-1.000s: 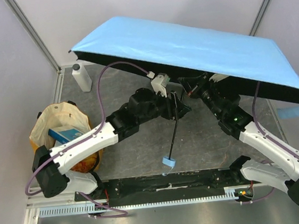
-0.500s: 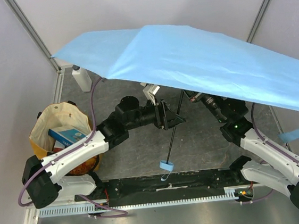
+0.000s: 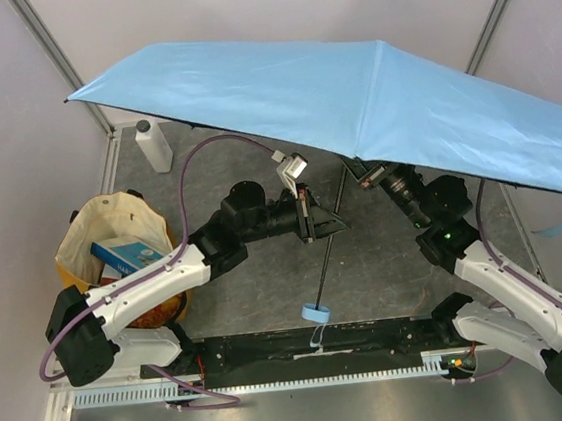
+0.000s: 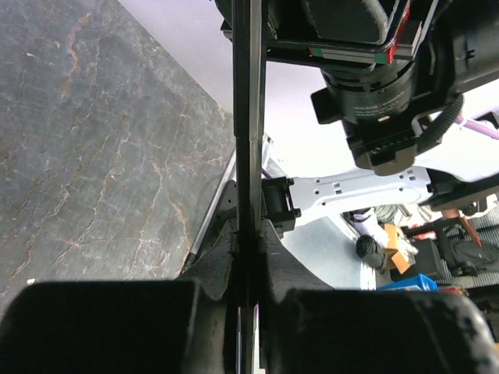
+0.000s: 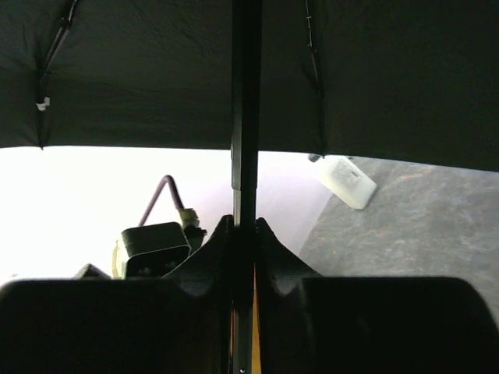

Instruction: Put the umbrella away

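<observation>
Umbrella (image 3: 349, 93): open, spread high above the desk (image 3: 250, 294), its black shaft (image 3: 325, 261) slanting down toward the near edge.
Left end effector (image 4: 248, 234): clenched on the shaft.
Right end effector (image 5: 243, 227): clenched on the shaft, higher up.

The left arm (image 3: 153, 282) and right arm (image 3: 515, 281) match — white shells on the long links, black rounded joints and bases. A purple cable (image 3: 188, 170) runs along each. A white camera block (image 3: 291, 166) caps the left wrist; a green light (image 3: 446, 236) glows on the right arm. The left end effector (image 4: 248, 230) and right end effector (image 5: 243, 222) are matte black.
</observation>
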{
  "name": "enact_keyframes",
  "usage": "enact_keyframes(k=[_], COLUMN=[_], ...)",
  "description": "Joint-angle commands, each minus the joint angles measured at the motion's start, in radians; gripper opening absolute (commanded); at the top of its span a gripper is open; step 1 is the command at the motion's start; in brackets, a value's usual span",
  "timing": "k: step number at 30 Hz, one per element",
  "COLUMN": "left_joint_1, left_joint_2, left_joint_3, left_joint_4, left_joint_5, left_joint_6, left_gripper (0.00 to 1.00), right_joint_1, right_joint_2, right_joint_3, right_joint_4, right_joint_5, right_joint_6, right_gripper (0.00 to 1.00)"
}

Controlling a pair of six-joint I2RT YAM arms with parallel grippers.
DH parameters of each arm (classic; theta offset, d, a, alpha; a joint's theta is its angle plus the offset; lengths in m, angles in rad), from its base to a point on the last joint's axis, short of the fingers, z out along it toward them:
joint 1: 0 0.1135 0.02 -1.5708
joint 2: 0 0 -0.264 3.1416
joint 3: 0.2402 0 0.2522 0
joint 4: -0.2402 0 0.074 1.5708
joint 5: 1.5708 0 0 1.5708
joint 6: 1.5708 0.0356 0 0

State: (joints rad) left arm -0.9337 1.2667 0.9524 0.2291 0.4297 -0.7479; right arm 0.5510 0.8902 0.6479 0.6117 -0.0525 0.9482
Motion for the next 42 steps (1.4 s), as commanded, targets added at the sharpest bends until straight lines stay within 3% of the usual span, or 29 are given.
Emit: enact_keyframes(k=[1, 8, 13, 28, 36, 42], left_joint_1=[-0.025, -0.057, -0.059, -0.071, -0.080, -0.088], left_joint_2=[-0.026, -0.038, -0.038, -0.050, -0.044, -0.041], left_joint_3=[0.002, -0.017, -0.027, -0.035, -0.033, -0.032], left_joint_4=[0.056, 0.101, 0.113, 0.118, 0.111, 0.098], left_joint_5=[-0.094, -0.157, -0.172, -0.178, -0.177, -0.197], left_joint_6=[0.001, -0.030, -0.051, -0.062, -0.056, -0.044], left_gripper=[0.02, 0.02, 0.02, 0.02, 0.02, 0.02], right_joint_1=[-0.002, -0.003, -0.010, -0.036, -0.039, -0.045], right_joint_2=[0.004, 0.015, 0.029, 0.130, 0.167, 0.177], right_joint_3=[0.116, 0.144, 0.165, 0.282, 0.308, 0.311], right_joint_4=[-0.093, -0.119, -0.125, -0.109, -0.104, -0.079], right_joint_5=[0.028, 0.219, 0.328, 0.361, 0.399, 0.404], right_joint_6=[-0.091, -0.032, 0.070, 0.116, 0.119, 0.124], right_gripper=[0.24, 0.57, 0.65, 0.64, 0.53, 0.52])
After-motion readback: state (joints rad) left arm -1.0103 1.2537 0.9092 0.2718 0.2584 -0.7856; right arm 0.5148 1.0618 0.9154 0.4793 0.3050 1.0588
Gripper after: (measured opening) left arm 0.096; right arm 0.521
